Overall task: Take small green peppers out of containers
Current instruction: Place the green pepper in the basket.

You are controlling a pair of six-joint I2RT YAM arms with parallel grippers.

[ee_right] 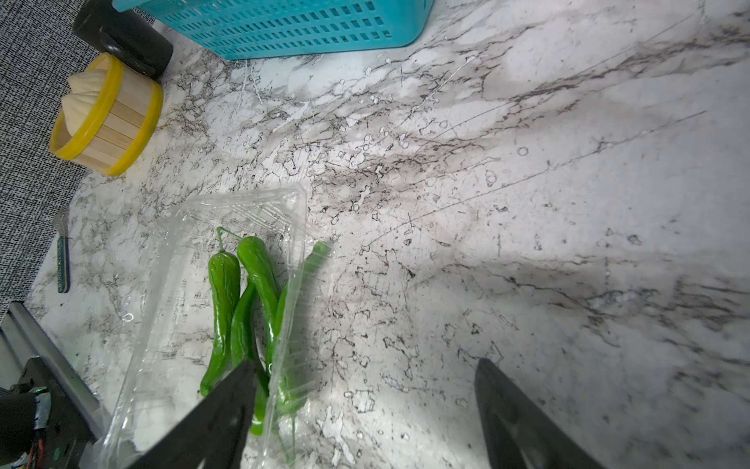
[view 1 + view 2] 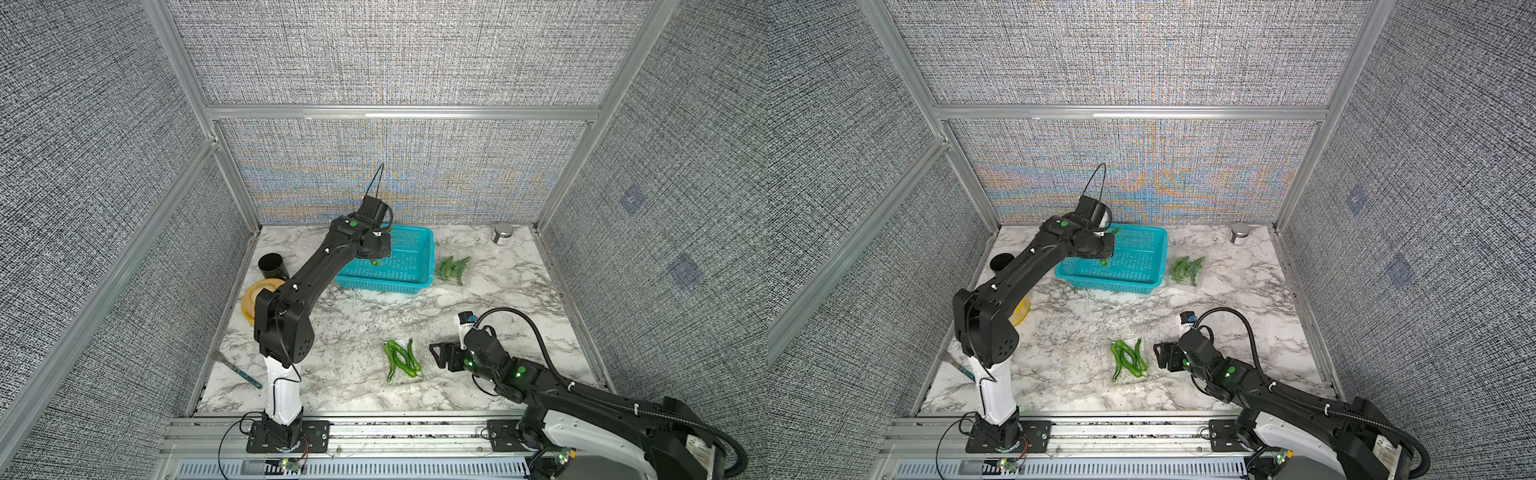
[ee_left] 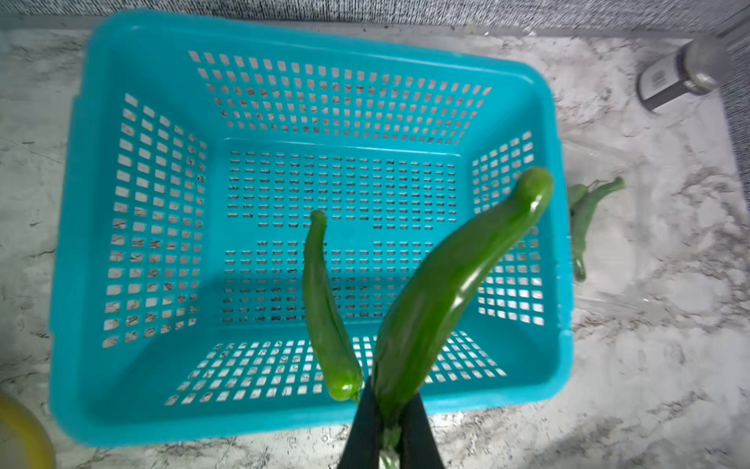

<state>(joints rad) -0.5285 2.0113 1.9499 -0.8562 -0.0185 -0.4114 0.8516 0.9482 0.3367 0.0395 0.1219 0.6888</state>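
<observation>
Over the basket
My left gripper point(image 3: 389, 426) pinches two small green peppers point(image 3: 446, 284) by the stems so they hang above the teal basket point(image 3: 65, 243), ready to drop; my right gripper point(image 1: 365, 363) hovers open by the clear container point(image 1: 243, 211)

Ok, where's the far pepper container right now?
In both top views the far container sits toward the back, just right of the teal basket, with the metal canister behind it.

Grey woven wall panels point(image 2: 395, 54), aluminium frame point(image 2: 399, 112), white marble-look tabletop point(image 2: 519, 291), seemingly even light
</observation>
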